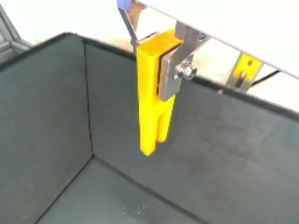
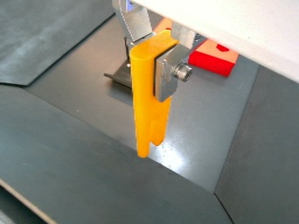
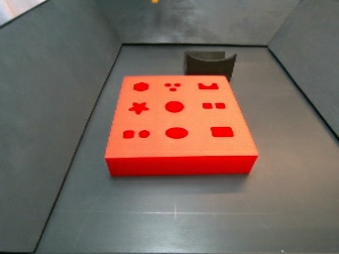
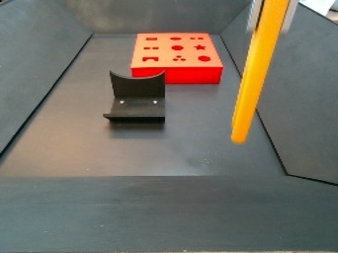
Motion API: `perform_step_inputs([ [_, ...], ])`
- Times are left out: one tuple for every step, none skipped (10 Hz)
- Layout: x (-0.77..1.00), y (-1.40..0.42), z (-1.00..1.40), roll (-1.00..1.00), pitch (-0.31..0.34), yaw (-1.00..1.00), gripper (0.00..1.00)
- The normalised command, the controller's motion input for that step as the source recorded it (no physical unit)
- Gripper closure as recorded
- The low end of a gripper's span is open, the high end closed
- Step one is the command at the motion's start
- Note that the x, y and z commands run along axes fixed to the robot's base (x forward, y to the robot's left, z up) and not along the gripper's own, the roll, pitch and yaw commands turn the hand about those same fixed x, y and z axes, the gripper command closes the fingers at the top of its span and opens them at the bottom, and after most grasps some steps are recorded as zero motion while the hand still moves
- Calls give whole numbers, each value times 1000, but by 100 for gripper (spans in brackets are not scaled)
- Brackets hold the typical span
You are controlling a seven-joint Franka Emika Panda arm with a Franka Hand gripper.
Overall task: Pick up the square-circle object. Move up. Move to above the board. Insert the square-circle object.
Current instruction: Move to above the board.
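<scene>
We see the gripper (image 1: pixel 162 54) clamped on the upper part of the peg (image 1: pixel 155 96), silver fingers (image 2: pixel 170 73) pressed against its sides, holding it upright, clear above the grey floor (image 4: pixel 158 148). The board (image 3: pixel 179 124) lies flat on the floor (a dark holder (image 4: pixel 134 99) sits near it).

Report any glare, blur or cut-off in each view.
Wrist views: peg sharp in the gripper, floor soft, faint glare patch. Side views: board evenly lit, crisp; peg cropped at the frame's upper edge, gripper mostly out of frame.
</scene>
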Motion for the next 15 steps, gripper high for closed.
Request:
perform_step_inputs([
  [38,133,727,-28,84,-34,100],
  [18,78,504,-28,83,-31,100],
  [9,46,340,-29,82,-34,100],
  [63,-1000,46,-214,211,870,100],
  [65,-1000,31,-204,200,870,100],
  [61,-1000,38,-79,92,544,100],
  [60,-1000,38,-51,16,340,100],
  [57,-1000,36,-16,-5,200,100],
  [58,-1000,38,0,-5,90,100],
  [58,-1000,38,-1,1,46,100],
  [57,-1000,39,-3,2,36,100],
  [55,-1000,40,-10,2,24,100],
  [53,-1000,42,-6,0,13,100],
  [52,-1000,43,-10,3,14,100],
  [51,-1000,44,-10,5,11,100],
])
